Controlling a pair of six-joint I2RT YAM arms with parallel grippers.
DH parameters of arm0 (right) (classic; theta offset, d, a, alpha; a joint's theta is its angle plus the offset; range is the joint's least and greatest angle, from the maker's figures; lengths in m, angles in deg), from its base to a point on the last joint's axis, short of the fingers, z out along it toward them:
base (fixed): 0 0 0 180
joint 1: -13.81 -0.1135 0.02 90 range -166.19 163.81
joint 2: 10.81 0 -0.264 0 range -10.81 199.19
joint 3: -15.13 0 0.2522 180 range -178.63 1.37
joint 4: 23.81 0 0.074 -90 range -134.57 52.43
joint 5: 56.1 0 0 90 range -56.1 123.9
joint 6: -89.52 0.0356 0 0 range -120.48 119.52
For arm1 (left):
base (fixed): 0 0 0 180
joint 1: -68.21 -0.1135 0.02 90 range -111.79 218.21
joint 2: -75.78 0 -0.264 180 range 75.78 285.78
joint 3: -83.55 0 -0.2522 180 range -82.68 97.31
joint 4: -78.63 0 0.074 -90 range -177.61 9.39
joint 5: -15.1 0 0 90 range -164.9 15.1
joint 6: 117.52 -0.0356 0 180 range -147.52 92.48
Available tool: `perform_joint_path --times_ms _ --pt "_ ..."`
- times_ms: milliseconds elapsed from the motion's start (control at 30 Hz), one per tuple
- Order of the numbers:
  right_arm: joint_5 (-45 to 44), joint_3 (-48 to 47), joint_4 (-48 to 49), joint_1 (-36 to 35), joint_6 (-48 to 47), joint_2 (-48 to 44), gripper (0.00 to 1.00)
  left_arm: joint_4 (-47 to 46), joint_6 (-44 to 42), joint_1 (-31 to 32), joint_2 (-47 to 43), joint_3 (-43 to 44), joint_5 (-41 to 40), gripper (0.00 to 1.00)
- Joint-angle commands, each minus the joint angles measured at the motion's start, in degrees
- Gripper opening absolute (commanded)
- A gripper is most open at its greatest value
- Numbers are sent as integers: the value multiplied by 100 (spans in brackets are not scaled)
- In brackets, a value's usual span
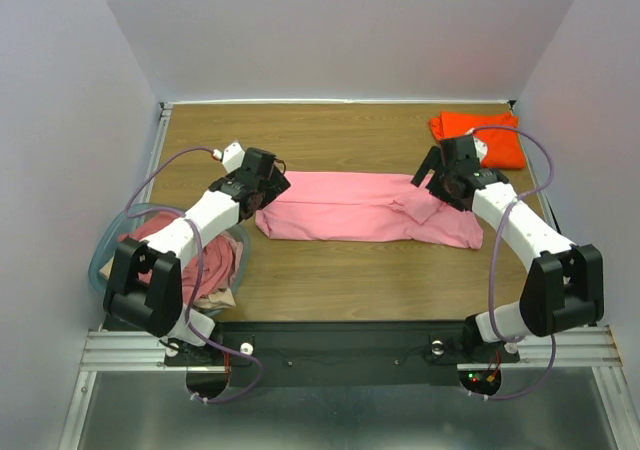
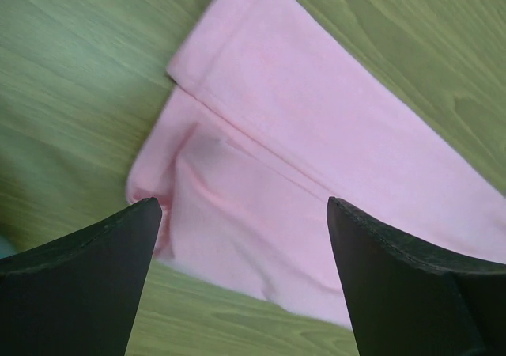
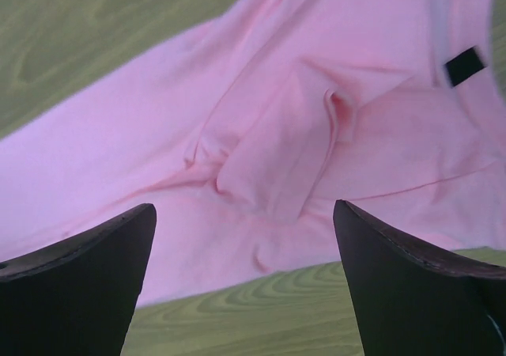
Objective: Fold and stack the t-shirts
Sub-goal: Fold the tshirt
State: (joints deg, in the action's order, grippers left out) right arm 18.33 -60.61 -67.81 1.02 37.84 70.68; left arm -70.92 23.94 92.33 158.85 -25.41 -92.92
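My left claw [image 2: 243, 207] and right claw [image 3: 245, 210] gape wide, empty, over opposite ends of one pink t-shirt [image 1: 360, 208]; one orange t-shirt [image 1: 482, 138] fills the far-right corner of the bench [image 1: 350, 285].

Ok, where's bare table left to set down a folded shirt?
Two bare strips of table: the far one, behind the pink shirt and left of the orange shirt; and the near one, between the pink shirt and the near edge, right of the tub. Crowded: near-left corner with the tub, far-right with the orange shirt.

White arms [image 1: 205, 215], black joints [image 1: 150, 282], lilac cables [image 1: 152, 178].
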Motion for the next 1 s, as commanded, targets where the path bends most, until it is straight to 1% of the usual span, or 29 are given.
perform_joint_path --times_ms 0,233,500,733,767,833,867,967 --pt "1214 440 571 23 17 173 100 -289 -110 304 130 -68 264 98" --pt "1302 441 957 23 -35 797 100 -482 -251 409 903 55 536 98" --pt "1320 116 1248 23 -45 1562 100 -500 -233 409 1220 38 519 99" --pt "1250 -876 1345 32 -176 2115 100 -280 -137 401 1361 -32 247 98" --pt "1206 -1208 1345 23 -263 2351 100 -237 -119 401 1344 -76 229 98" --pt "1214 -1535 1336 32 -387 2625 100 -193 -58 401 1326 -172 159 98" --pt "1241 -1885 1345 23 -422 2870 100 -140 -31 401 1291 -182 106 98" --pt "1302 -2432 1345 23 -632 3275 100 44 4 401 1230 -190 1 98"
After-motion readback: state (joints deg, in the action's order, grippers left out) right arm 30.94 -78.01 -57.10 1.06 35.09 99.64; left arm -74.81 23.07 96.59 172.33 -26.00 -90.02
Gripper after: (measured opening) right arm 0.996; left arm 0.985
